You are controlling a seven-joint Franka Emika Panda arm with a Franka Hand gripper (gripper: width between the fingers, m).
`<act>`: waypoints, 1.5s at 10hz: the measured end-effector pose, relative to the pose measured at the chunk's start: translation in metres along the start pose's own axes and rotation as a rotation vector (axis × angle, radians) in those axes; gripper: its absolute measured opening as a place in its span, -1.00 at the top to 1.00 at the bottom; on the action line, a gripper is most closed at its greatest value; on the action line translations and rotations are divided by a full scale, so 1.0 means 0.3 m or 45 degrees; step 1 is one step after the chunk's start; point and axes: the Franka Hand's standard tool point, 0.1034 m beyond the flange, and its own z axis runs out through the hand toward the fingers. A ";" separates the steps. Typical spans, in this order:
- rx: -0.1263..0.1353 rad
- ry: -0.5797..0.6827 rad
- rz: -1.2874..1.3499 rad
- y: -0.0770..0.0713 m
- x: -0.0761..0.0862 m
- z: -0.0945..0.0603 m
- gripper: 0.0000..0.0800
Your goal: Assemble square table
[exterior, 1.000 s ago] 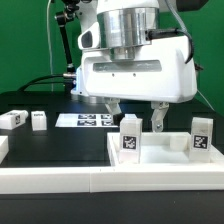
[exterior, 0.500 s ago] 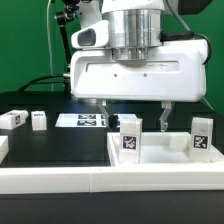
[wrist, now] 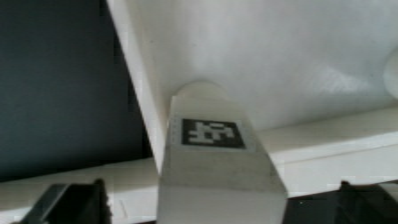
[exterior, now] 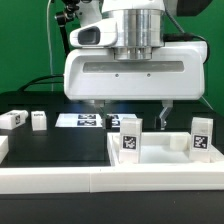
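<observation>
The white tray-like tabletop (exterior: 160, 158) lies at the exterior view's right. On it stands an upright white leg (exterior: 130, 136) with a tag on its face, and a second tagged leg (exterior: 201, 137) stands further right. My gripper (exterior: 133, 117) hangs over the first leg, one finger on each side of it. In the wrist view that leg (wrist: 217, 150) sits between the dark fingertips (wrist: 71, 200), with a gap on both sides. My gripper (wrist: 217, 205) is open and touches nothing. Two more legs (exterior: 13, 119) (exterior: 38, 120) lie on the black table at the left.
The marker board (exterior: 85, 120) lies flat behind the tabletop. A long white rail (exterior: 70, 185) runs along the front edge of the work surface. Cables and a green backdrop stand behind the arm.
The gripper has turned in place, and its fingers still straddle the nearer upright leg. The legs and tabletop have not moved.
</observation>
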 end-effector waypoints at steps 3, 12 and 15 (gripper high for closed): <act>-0.002 0.001 0.004 0.007 0.001 -0.001 0.28; 0.043 0.034 0.769 0.021 0.002 0.000 0.27; 0.047 0.033 1.148 0.020 0.000 -0.001 0.27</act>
